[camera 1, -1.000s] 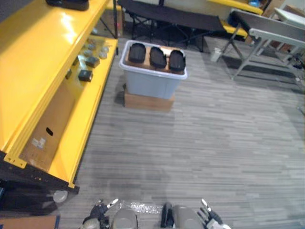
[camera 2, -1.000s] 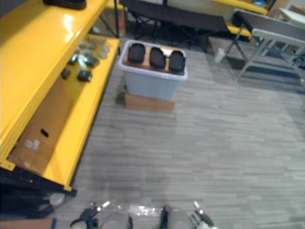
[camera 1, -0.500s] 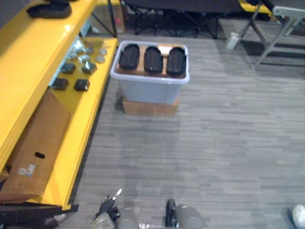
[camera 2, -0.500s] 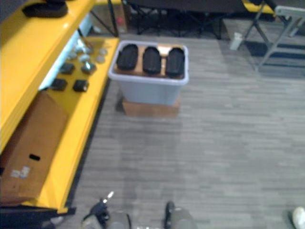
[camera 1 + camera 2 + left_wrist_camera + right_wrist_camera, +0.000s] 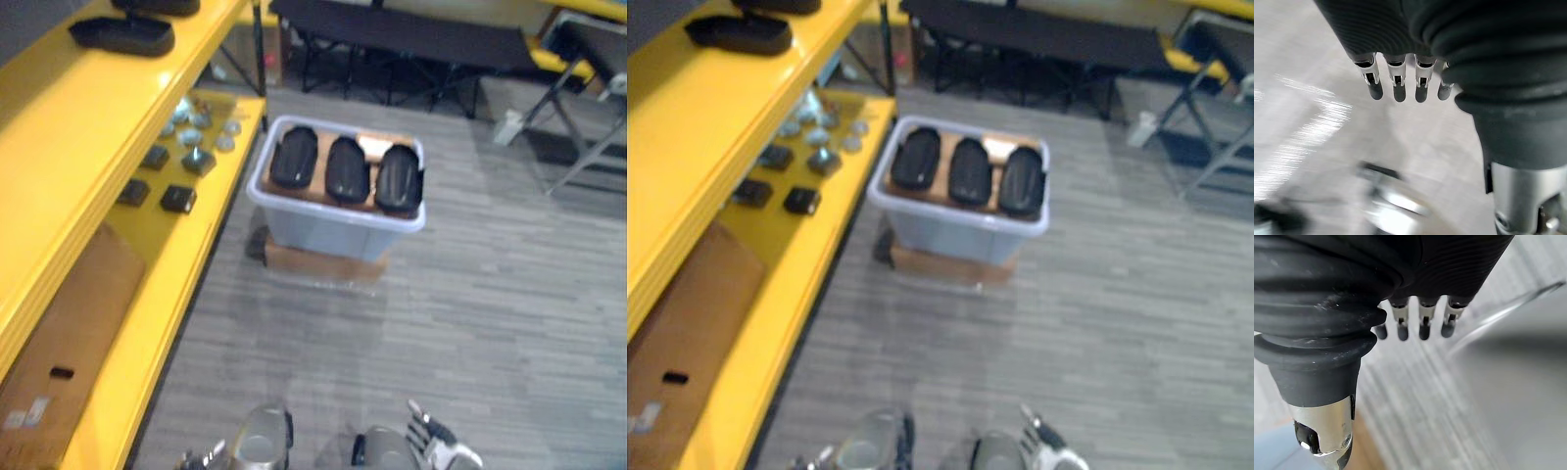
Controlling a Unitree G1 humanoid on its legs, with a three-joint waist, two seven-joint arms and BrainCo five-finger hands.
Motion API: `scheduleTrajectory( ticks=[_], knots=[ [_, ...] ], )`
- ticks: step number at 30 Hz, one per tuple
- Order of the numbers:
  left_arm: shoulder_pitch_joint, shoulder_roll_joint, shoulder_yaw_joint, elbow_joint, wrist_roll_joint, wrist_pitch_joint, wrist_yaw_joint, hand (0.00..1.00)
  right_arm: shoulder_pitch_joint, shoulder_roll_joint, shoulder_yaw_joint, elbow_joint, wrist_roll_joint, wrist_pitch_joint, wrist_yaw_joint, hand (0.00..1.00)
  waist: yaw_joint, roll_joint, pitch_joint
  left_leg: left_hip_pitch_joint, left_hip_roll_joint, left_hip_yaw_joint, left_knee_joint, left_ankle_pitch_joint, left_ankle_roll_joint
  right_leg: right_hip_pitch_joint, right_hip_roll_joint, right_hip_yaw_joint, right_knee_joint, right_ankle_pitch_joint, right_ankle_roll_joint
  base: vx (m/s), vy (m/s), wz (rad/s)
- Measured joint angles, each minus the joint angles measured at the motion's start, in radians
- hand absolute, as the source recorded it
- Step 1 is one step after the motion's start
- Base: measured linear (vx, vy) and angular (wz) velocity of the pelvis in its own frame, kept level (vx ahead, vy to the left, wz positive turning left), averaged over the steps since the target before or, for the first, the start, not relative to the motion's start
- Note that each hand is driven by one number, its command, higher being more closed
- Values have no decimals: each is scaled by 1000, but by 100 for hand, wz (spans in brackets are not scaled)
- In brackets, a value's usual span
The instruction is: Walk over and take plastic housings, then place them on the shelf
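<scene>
While both hands hang loose and empty, left hand (image 5: 1396, 84) and right hand (image 5: 1422, 322) with fingers straight down, there's a wide bare run of grey carpet (image 5: 411, 333) up to the pale tote (image 5: 328, 230). The tote's left edge sits near the yellow shelf (image 5: 69, 147), with open floor on its right. Three glossy black oval plastic housings (image 5: 346, 171) lie side by side across its top. Two more housings lie on the upper shelf board.

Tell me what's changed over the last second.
The camera has moved closer, so the grey bin looks nearer. Nothing was taken or released. The three black housings still lie side by side on it; left hand and right hand stay open and empty.
</scene>
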Motion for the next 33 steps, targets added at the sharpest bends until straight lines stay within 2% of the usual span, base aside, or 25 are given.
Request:
scheduleTrajectory(
  ticks=[1,2,3,4,5,6,8,9,10,11,12,14,15,16,17,18,19,20,21,22,23,24,26,29,33],
  knots=[
    [-23,-1,-15,-7,-6,-11,0,0,0,0,-7,2,0,-1,-1,0,-5,3,-2,4,12,2,-5,-1,-10,-17,18,0,-97,28,-12,377,-90,-8],
    [-67,-3,-31,-20,-10,-24,0,0,3,4,-25,5,0,-1,-3,0,-16,5,-1,14,32,3,-10,-10,-30,-49,37,1,-270,144,-35,379,-130,-5],
    [-104,-11,-45,-19,-9,-24,0,0,17,15,-54,8,0,0,-5,0,-26,3,-3,32,44,4,-9,-24,-53,-65,35,-2,-364,271,-38,392,-163,-5],
    [-115,-14,-55,-18,-9,-21,3,0,26,21,-63,5,-1,4,-5,0,-27,1,-4,46,52,7,-8,-35,-70,-68,31,-2,-392,321,-31,412,-230,-11],
    [-123,-21,-61,-19,-9,-18,6,0,46,34,-75,-6,0,16,-3,0,-27,-9,-10,77,70,12,4,-69,-100,-67,26,-13,-413,423,-33,400,-254,-37],
    [-132,-36,-59,-7,-10,-7,19,0,54,34,-90,-16,-6,16,-1,0,-28,19,-18,93,117,11,25,-96,-122,-62,65,-33,-381,439,-51,474,-276,-41],
    [-158,-83,-69,-4,-10,26,27,0,56,22,-91,-30,-42,14,-1,0,-33,48,-25,111,157,0,10,-94,-131,-50,106,-51,-375,407,-90,393,-206,-25],
    [-170,-97,-70,6,-9,36,27,0,57,22,-95,-31,-41,15,-1,0,-36,52,-25,121,161,-2,-2,-88,-137,-42,110,-59,-374,398,-95,313,-148,23],
    [-186,-113,-90,15,-2,71,29,0,58,28,-101,-36,-43,16,-1,0,-59,52,-26,150,160,-7,-41,-60,-139,-15,104,-79,-369,371,-89,183,-73,36],
    [-186,-113,-96,15,1,76,29,0,59,30,-102,-36,-44,16,-1,0,-61,50,-27,156,158,-8,-48,-55,-141,-10,101,-80,-364,362,-86,192,-64,48],
    [-185,-117,-104,25,3,91,30,0,62,29,-102,-40,-47,16,-2,0,-66,45,-31,167,151,-15,-45,-40,-153,-2,88,-85,-339,324,-78,114,-28,29],
    [-166,-113,-99,44,3,111,41,0,66,28,-91,-45,-50,15,-9,0,-66,43,-32,104,146,-24,88,-14,-189,-2,69,-92,-295,272,-69,138,-68,34],
    [-146,-108,-87,51,3,115,55,0,72,21,-73,-52,-48,15,-20,0,-63,41,-33,8,152,-26,248,40,-190,-1,63,-110,-286,247,-69,131,-112,31],
    [-121,-104,-70,55,2,114,72,0,72,8,-47,-55,-46,14,-29,0,-54,44,-30,-74,176,-25,397,135,-177,17,69,-110,-301,237,-81,105,-101,24],
    [-112,-95,-52,43,-1,110,76,0,73,4,-39,-59,-43,12,-30,0,-52,47,-23,-104,189,-25,453,195,-171,36,70,-110,-320,238,-84,164,-24,5],
    [-96,-67,-32,47,-2,106,81,0,61,1,-30,-68,-39,10,-37,0,-38,43,-1,-135,202,-23,515,213,-168,77,64,-108,-350,241,-92,188,-25,2],
    [-82,-53,-20,55,0,106,79,0,44,-2,-36,-73,-38,4,-51,0,-38,37,17,-151,200,-2,464,117,-162,96,55,-111,-361,242,-95,220,-24,-4],
    [-74,-51,-19,58,3,106,77,0,34,-4,-43,-74,-31,-4,-54,0,-38,37,23,-153,189,13,399,86,-163,101,45,-112,-361,247,-87,164,-2,4],
    [-63,-55,-12,48,0,104,68,0,24,-2,-60,-96,-11,-14,-62,0,-36,40,32,-163,153,38,226,65,-156,106,18,-113,-366,245,-80,147,70,8],
    [-55,-56,-10,35,12,103,54,0,20,-8,-72,-123,2,-22,-73,0,-32,41,34,-166,113,60,53,79,-158,108,-10,-112,-363,230,-67,141,98,13],
    [-51,-55,-9,32,17,103,44,0,20,-11,-75,-137,2,-27,-76,0,-30,44,35,-164,96,59,-23,100,-157,110,-21,-109,-358,220,-57,140,158,-2],
    [-46,-54,-7,33,51,103,25,0,20,-17,-78,-162,2,-32,-83,0,-24,58,37,-154,82,60,-113,200,-128,109,-30,-95,-330,195,-29,169,200,-18],
    [-46,-40,-1,30,92,95,9,0,16,-9,-57,-193,-4,-28,-90,0,-13,35,47,-122,47,92,-126,178,-102,108,-63,-67,-313,179,-3,181,188,-20],
    [-53,-26,10,22,103,65,-9,0,11,-9,-49,-221,-56,-43,-79,0,5,17,63,-148,37,111,-58,126,-73,112,-80,-57,-325,188,14,207,166,-13],
    [-63,-24,-6,18,70,58,-5,0,8,-8,-42,-214,-81,-85,-58,0,7,3,59,-144,-1,82,-63,123,-68,160,-98,-84,-395,201,34,153,87,18]
  ],
)
